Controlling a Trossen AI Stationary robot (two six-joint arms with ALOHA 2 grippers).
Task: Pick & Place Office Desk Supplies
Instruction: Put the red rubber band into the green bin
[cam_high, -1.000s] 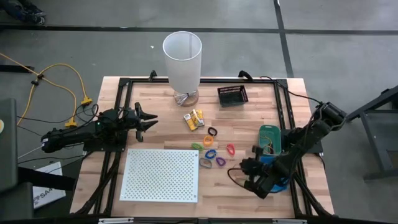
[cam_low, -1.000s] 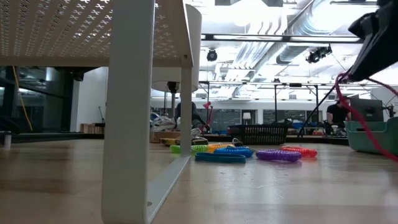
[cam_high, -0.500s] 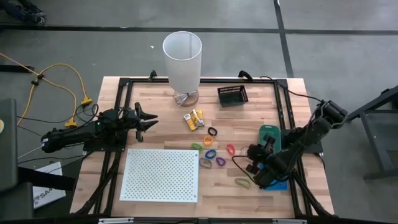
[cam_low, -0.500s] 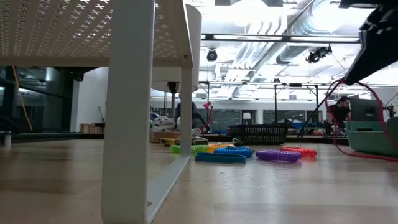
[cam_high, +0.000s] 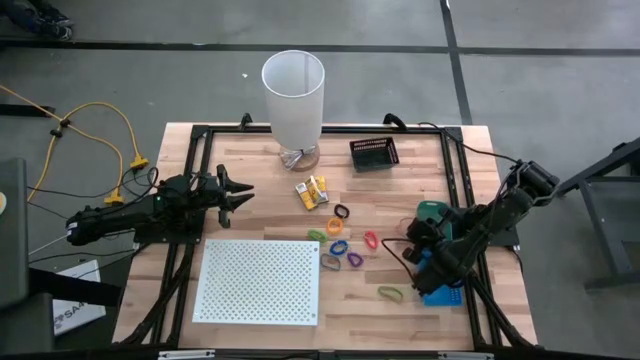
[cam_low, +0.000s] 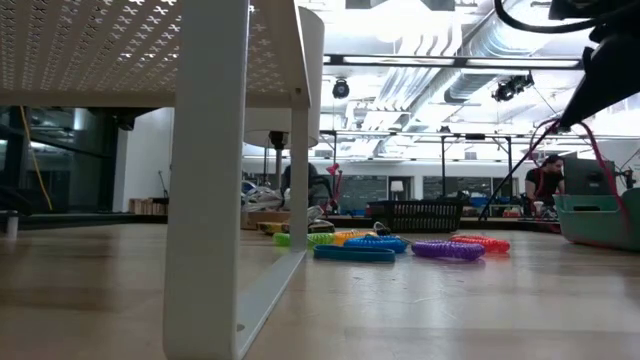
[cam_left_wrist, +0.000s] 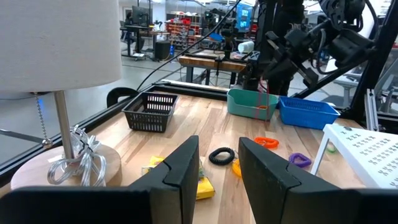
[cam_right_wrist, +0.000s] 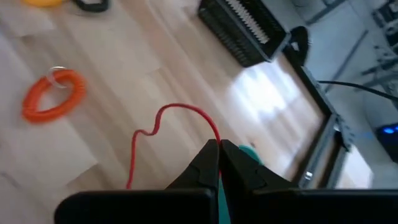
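Right claw (cam_high: 418, 262) is sitting over the tabletop (cam_high: 400, 190) near its right edge, above the teal bin (cam_high: 432, 212) and blue bin (cam_high: 445, 294); from overhead its tips are lost in the dark arm. In the right wrist view the two fingers (cam_right_wrist: 211, 163) are pressing together, with a thin red rubber band (cam_right_wrist: 163, 127) pinched between them, looping out and hanging loose. In the low view that arm is cut off at the upper corner, and only the band's red strand (cam_low: 592, 150) is showing beneath it.

Left claw (cam_high: 238, 192) is resting at the left side of the tabletop, clear of everything, fingers standing partly apart and holding nothing.

The coloured loops are lying in a cluster at mid-tabletop: black loop (cam_high: 342, 212), green loop (cam_high: 316, 235), blue loop (cam_high: 337, 246), purple loop (cam_high: 354, 260), orange loop (cam_high: 371, 240). A pale green band (cam_high: 389, 294) is lying apart, just beside the blue bin. Yellow packets (cam_high: 311, 192) are lying between the white lamp (cam_high: 293, 95) and the loops. The black basket (cam_high: 374, 152) is standing near the far edge. The white perforated board (cam_high: 259, 280) is blocking much of the low view.
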